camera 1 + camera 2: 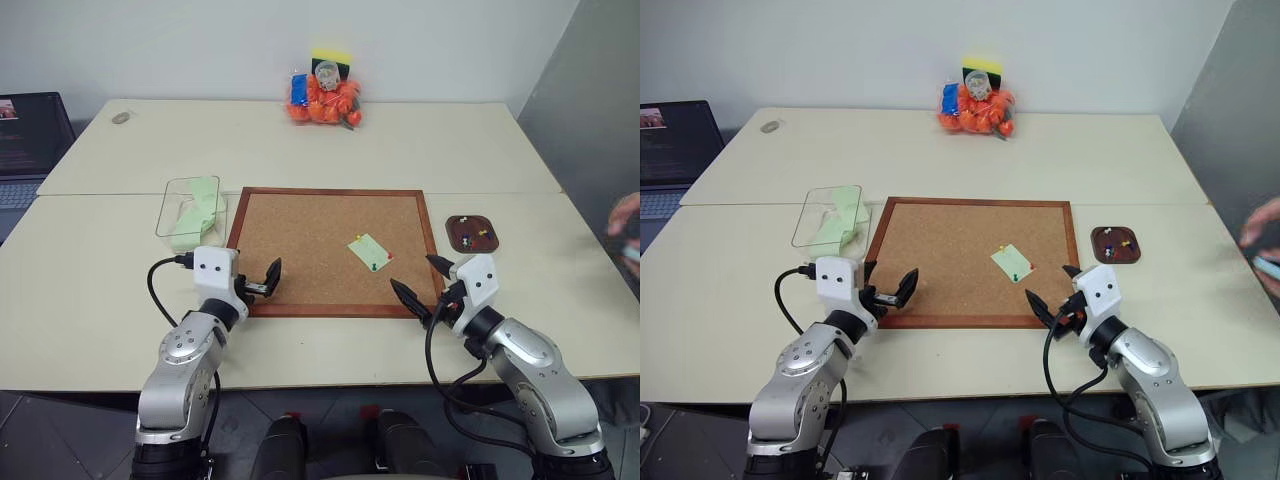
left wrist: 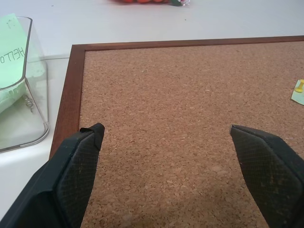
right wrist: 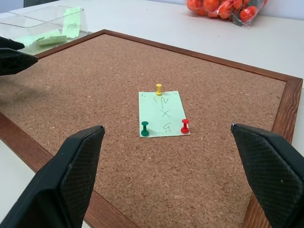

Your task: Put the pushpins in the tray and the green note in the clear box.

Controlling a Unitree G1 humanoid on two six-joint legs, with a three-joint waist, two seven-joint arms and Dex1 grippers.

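Note:
The green note (image 3: 163, 114) lies on the right half of the corkboard (image 1: 300, 240), held by a yellow pushpin (image 3: 158, 89) at one edge and a green pushpin (image 3: 145, 128) and a red pushpin (image 3: 185, 126) at the other. The dark brown tray (image 1: 472, 233) sits just right of the board with several pins in it. The clear box (image 1: 190, 212) stands left of the board and holds bent pale green sheets. My left gripper (image 1: 262, 283) hovers open over the board's near left corner. My right gripper (image 1: 415, 275) hovers open at the near right corner, pointing at the note.
A bag of orange items (image 1: 325, 98) lies at the far edge of the table. A laptop (image 1: 30, 140) sits off to the left. A person's hand (image 1: 628, 230) shows at the right edge. A small round object (image 1: 121, 118) rests at the far left corner.

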